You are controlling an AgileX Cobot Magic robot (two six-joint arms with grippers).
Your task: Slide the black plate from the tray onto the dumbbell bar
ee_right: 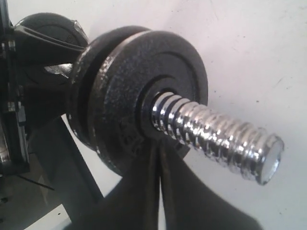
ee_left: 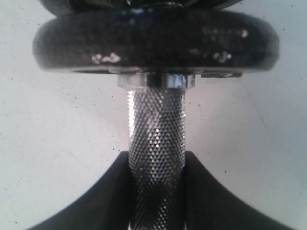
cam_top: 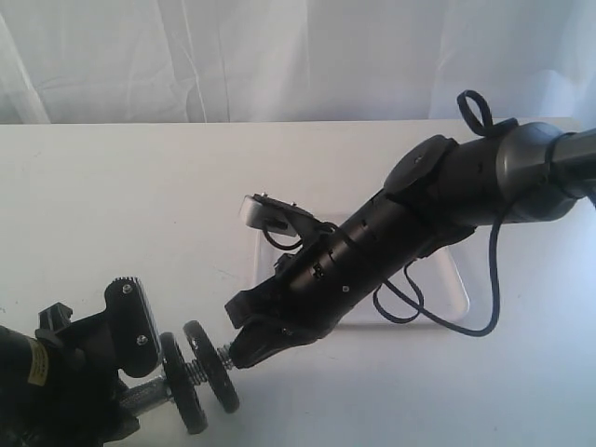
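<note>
The dumbbell bar (ee_left: 156, 129) is held level just above the table, and my left gripper (ee_left: 157, 160) is shut on its knurled middle. Two black plates sit on the bar: an inner one (cam_top: 181, 382) and an outer one (cam_top: 214, 368), apart from each other. The outer plate (ee_right: 144, 91) faces the right wrist camera, and the chrome threaded end (ee_right: 220, 139) sticks out past it. My right gripper (ee_right: 157, 143) is shut, its fingers pressed together with the tips a little short of that plate's face just below the bar. The left wrist view shows one plate (ee_left: 156, 43) edge-on.
The white tray (cam_top: 456, 279) lies behind the right arm, mostly hidden by it, and no disc shows in its visible part. A black cable loops off the right arm over the tray's front rim. My left arm (cam_top: 65, 372) fills the bottom left corner. White curtain at the back.
</note>
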